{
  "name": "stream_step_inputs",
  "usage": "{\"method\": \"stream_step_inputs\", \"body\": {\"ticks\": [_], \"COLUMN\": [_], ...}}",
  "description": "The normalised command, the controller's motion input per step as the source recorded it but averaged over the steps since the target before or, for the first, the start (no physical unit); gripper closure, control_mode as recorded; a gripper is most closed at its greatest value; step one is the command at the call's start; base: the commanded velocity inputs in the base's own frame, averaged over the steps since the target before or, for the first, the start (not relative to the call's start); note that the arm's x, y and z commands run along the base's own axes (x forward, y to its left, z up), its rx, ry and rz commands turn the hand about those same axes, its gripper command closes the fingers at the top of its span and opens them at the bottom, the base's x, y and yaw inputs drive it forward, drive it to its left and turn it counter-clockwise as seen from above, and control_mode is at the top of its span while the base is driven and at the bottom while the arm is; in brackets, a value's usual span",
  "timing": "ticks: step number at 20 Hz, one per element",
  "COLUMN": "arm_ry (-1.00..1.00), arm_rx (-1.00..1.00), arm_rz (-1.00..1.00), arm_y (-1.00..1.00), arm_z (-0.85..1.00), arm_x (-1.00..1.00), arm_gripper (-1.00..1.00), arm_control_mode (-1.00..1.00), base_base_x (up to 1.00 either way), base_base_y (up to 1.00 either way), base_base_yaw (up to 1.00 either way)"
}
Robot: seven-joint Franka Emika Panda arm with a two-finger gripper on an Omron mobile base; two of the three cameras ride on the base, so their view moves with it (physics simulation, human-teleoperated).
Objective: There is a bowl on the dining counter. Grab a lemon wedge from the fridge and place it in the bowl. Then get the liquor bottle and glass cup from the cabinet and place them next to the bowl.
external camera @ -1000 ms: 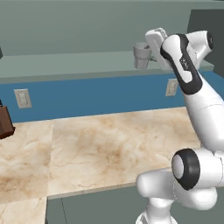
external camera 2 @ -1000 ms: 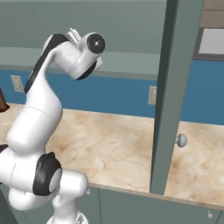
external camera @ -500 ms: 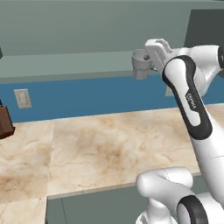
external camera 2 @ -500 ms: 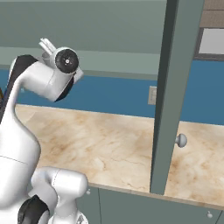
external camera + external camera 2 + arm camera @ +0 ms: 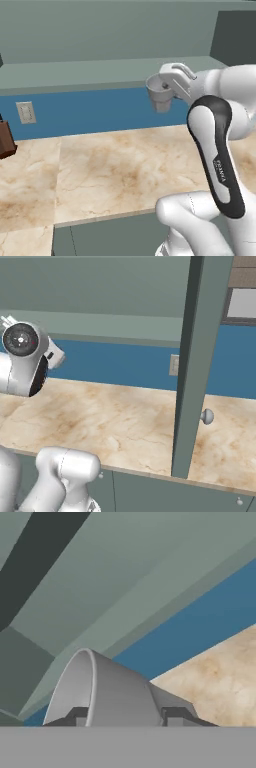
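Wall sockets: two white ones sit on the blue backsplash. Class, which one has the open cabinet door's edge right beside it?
The socket in the right base view, touching the left edge of the open cabinet door. The other socket stands alone on bare blue wall, far left in the left base view.

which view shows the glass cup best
The left base view: the whole glass cup shows held above the counter. The hand view shows its rim and side close up; the right base view shows none of it.

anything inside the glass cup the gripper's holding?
Nothing visible: in the left base view the glass cup, clamped in the gripper, shows a bare grey inside. In the hand view its wall covers the bottom, so that part can't be checked.
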Motion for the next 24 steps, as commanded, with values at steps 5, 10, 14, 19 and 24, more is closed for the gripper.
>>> {"method": "stream_step_inputs", "body": {"ticks": [5, 10, 14, 19, 24], "arm_ry": [0.14, 0.21, 0.18, 0.16, 0.02], "arm_rx": [-0.11, -0.02, 0.0, 0.0, 0.0], "arm_rz": [0.0, 0.0, 0.0, 0.0, 0.0], "arm_y": [0.04, 0.0, 0.0, 0.0, 0.0], "arm_z": [-0.3, -0.41, -0.24, -0.07, -0.02], "arm_x": [-0.9, -0.49, -0.18, -0.06, -0.08], "arm_gripper": [1.0, 1.0, 1.0, 1.0, 1.0], "arm_control_mode": [-1.0, -1.0, -1.0, -1.0, 1.0], "base_base_x": [0.0, 0.0, 0.0, 0.0, -0.72], "base_base_y": [0.0, 0.0, 0.0, 0.0, 0.0], "base_base_yaw": [0.0, 0.0, 0.0, 0.0, 0.0]}}
